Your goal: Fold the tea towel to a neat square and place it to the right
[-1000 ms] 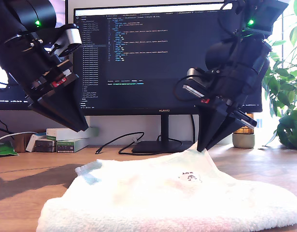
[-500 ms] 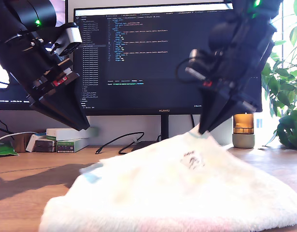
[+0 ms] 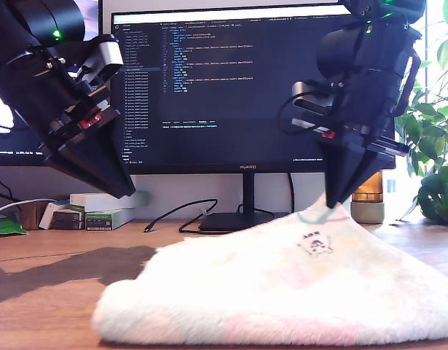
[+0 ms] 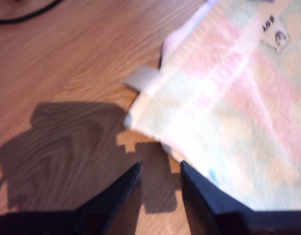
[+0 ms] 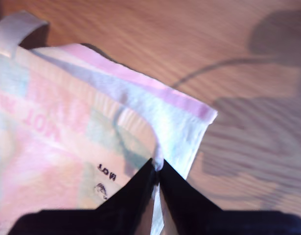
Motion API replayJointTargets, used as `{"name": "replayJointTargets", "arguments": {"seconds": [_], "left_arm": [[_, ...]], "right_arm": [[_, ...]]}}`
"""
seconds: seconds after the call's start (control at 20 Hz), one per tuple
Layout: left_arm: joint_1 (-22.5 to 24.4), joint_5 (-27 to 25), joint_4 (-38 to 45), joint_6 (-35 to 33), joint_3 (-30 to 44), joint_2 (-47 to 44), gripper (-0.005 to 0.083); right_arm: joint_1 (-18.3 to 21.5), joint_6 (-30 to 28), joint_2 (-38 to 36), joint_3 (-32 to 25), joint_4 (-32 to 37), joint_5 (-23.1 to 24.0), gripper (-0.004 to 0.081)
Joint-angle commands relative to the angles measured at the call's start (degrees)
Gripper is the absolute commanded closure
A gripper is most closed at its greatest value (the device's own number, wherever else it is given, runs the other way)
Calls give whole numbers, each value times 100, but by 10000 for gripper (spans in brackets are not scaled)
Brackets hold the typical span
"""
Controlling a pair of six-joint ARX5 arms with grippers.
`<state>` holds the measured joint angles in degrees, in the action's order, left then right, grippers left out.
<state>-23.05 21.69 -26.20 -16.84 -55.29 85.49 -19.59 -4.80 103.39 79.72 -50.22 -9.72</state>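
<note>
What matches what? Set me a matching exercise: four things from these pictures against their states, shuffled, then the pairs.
Things:
1. my first gripper
2. my second gripper
3. tea towel
4. monitor

States:
A. shut on cloth
B. dark screen with lines of text
C. open, holding nothing
D. pulled up into a peak at one edge

Pairs: 1-C, 2-A, 3-D, 4-B
</note>
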Motion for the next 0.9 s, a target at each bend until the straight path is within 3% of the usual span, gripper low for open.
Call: {"name": "replayJointTargets", "arguments": {"seconds": [0.0, 0.1, 0.3, 0.35, 0.5, 0.55, 0.85], "left_arm": [[2, 39, -7, 13, 79, 37, 558], [2, 39, -39, -2, 79, 37, 559], [2, 37, -42, -13, 79, 37, 569], [9, 37, -57, -15, 79, 37, 608], [7, 105, -63, -136, 79, 35, 785], [7, 149, -48, -164, 79, 26, 794], [7, 140, 98, -179, 162, -299, 795]], "right_arm": [[-109, -129, 114, 33, 24, 177, 669], [-227, -164, 195, 33, 66, 492, 545], [-398, -319, 208, 33, 186, 859, 523], [-402, -326, 208, 33, 208, 793, 532], [-402, -302, 208, 33, 245, 369, 732], [-402, -295, 208, 33, 243, 376, 786], [-391, -267, -330, -31, 476, 413, 781]]}}
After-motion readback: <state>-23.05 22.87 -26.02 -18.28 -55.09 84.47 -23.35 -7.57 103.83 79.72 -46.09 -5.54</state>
